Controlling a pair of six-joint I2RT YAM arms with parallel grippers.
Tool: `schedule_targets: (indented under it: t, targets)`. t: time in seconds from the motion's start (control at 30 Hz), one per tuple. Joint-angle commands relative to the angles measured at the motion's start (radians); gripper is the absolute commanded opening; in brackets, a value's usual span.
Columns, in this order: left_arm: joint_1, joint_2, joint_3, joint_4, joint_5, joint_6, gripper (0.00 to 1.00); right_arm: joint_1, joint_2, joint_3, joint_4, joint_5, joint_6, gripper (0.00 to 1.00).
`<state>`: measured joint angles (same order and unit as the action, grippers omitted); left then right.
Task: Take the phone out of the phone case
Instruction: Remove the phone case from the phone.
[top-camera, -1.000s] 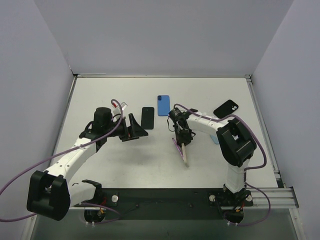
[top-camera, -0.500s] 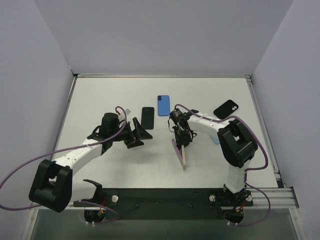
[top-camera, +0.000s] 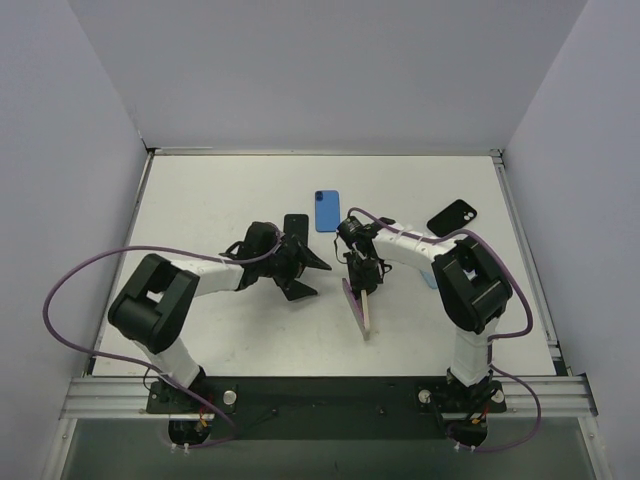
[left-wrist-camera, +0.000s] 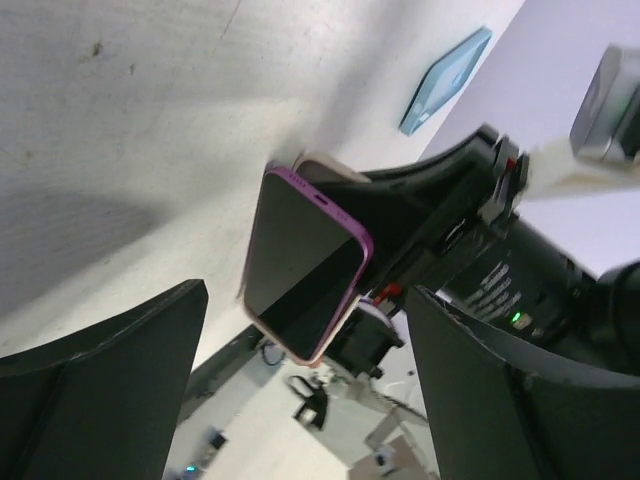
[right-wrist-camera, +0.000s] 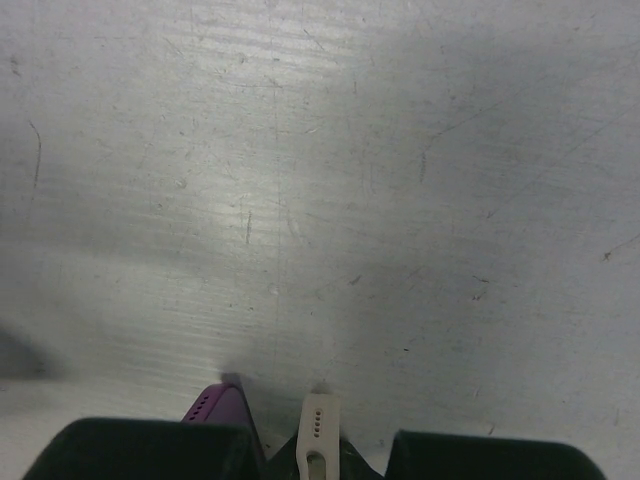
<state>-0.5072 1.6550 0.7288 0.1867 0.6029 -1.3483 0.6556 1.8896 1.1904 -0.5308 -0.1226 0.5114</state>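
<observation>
Tabletop (top-camera: 220, 200) white, scuffed, between lavender walls (top-camera: 330, 70)

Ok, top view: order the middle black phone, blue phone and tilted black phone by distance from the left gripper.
1. Middle black phone, just beyond the left gripper.
2. Blue phone, farther back-right.
3. Tilted black phone, far right.

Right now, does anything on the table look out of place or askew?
Yes: the right gripper holds the purple phone and cream case on edge, their ends nearest the gripper splayed apart rather than flush. Probably the phone is half out of its case, not damaged.
</observation>
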Motion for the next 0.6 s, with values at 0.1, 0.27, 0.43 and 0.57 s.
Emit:
schedule_targets:
  t: [0.1,0.27,0.43,0.57]
  targets:
    - [-0.045,0.104,0.337,-0.381,-0.044,-0.045,0.91,0.041,0.089,-0.060,-0.012,-0.057,0.009,0.00]
    - [-0.056,0.158,0.402,-0.510,-0.037,-0.045,0.87,0.044,0.089,-0.051,-0.020,-0.046,0.009,0.00]
    - [-0.056,0.172,0.396,-0.633,-0.068,-0.058,0.83,0.044,0.083,-0.057,-0.023,-0.032,0.013,0.00]
    - [-0.056,0.160,0.344,-0.600,-0.072,-0.100,0.83,0.044,0.083,-0.063,-0.023,-0.032,0.015,0.00]
